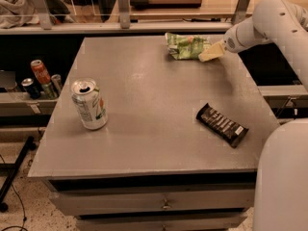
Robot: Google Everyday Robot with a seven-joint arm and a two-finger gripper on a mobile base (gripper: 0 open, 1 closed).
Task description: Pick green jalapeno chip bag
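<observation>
The green jalapeno chip bag (185,46) lies crinkled near the far edge of the grey table (144,105), right of centre. My gripper (208,53) comes in from the right on a white arm and its pale yellow fingertips (210,52) touch the bag's right end, low by the table top.
A silver-white soda can (89,104) stands upright at the table's left. A dark brown candy bar (222,124) lies at the front right. Several cans (41,78) sit on a lower shelf to the left. A rail and posts run behind the table.
</observation>
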